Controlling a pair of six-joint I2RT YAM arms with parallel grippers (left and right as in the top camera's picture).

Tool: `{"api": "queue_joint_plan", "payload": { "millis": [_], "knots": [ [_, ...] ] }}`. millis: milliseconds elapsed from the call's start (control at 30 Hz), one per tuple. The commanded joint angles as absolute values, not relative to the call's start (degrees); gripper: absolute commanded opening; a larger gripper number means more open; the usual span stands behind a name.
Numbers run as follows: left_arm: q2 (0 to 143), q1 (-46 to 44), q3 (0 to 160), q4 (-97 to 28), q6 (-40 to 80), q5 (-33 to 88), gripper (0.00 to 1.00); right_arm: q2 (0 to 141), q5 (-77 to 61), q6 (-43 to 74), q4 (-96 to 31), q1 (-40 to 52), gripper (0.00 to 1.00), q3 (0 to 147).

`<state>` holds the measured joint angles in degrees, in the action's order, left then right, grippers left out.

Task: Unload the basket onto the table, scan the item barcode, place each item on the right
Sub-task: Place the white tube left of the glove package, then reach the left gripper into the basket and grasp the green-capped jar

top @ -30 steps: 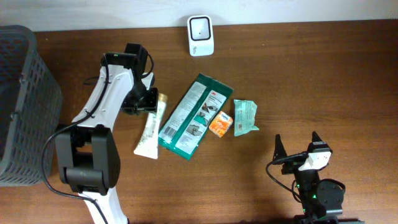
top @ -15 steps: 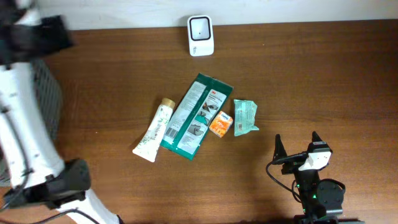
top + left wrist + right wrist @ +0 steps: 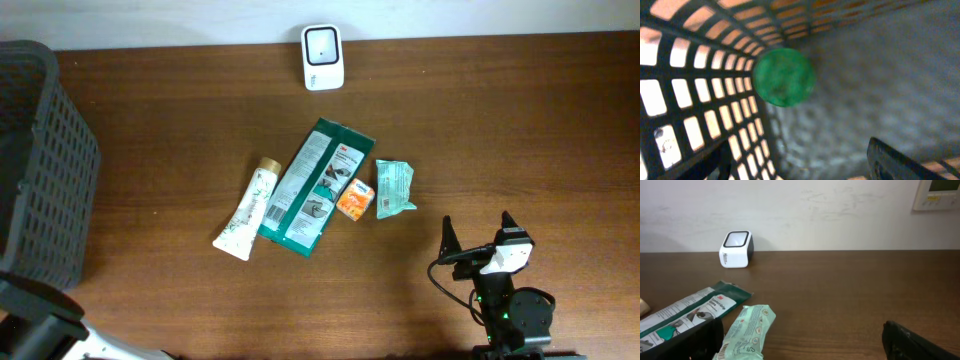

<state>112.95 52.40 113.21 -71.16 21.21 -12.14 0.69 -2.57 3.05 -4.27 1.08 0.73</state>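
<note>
Mid-table lie a white tube (image 3: pixel 245 212), a green flat package (image 3: pixel 312 187), a small orange box (image 3: pixel 354 199) and a pale green pouch (image 3: pixel 394 188). The white barcode scanner (image 3: pixel 323 57) stands at the back edge. My right gripper (image 3: pixel 478 228) rests open near the front right, with the pouch (image 3: pixel 746 332) just ahead of its left finger (image 3: pixel 695 340) and the scanner (image 3: pixel 736 249) far ahead. My left gripper (image 3: pixel 805 167) is open inside the dark mesh basket (image 3: pixel 40 170), holding nothing. A blurred round green thing (image 3: pixel 784 76) shows against the basket wall.
The basket fills the table's left edge. Only part of the left arm shows in the overhead view. A pale wall runs behind the scanner. Bare brown tabletop spreads right of the pouch.
My left arm has swung away from the white tube's cap to the left and mostly out of the overhead view. The tube lies free on the table. The right arm has not moved.
</note>
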Motion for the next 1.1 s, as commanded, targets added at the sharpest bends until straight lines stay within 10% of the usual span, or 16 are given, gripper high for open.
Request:
{"api": "queue_joint_plan", "payload": {
  "millis": [0,567,1067],
  "knots": [
    [112.55,55.79,107.31,-65.1,16.47,-15.05,0.85,0.36,-2.31,3.46,-4.34,1.54,0.98,0.32],
    [114.52,52.64,104.97,-51.4,-14.06,-7.14,0.85,0.36,-2.31,3.46,-4.34,1.54,0.98,0.32],
    [122.87,57.43,104.92,-56.53,-15.09,-7.92,0.84,0.36,-2.31,3.46,-4.32,1.54,0.98,0.32]
  ]
}}
